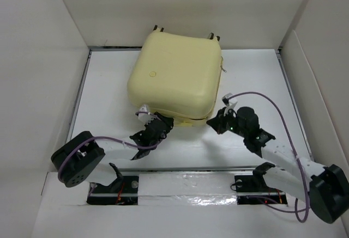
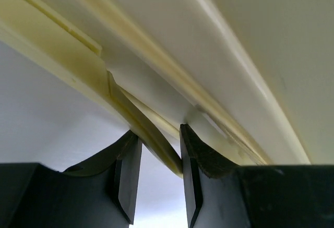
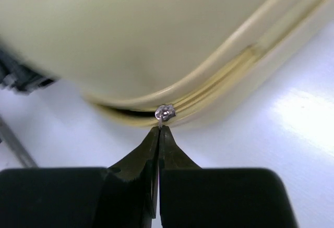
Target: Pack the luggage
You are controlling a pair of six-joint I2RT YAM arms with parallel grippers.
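Note:
The luggage (image 1: 175, 74) is a pale yellow hard-shell suitcase lying closed and flat at the middle back of the table, with its wheels (image 1: 159, 29) at the far side. My left gripper (image 1: 154, 123) is at its near edge. In the left wrist view the gripper (image 2: 156, 136) has its jaws partly apart, straddling a yellow flap (image 2: 148, 134) of the suitcase's rim that leans on the right finger. My right gripper (image 1: 217, 121) is at the near right corner. In the right wrist view it (image 3: 159, 130) is shut on the pull of the silver zipper slider (image 3: 166, 112). A dark gap shows left of the slider.
White walls enclose the table on the left (image 1: 32, 85), back and right (image 1: 322, 85). A purple cable (image 1: 272, 104) loops above the right arm. A foil-taped strip (image 1: 185, 186) runs along the near edge between the arm bases.

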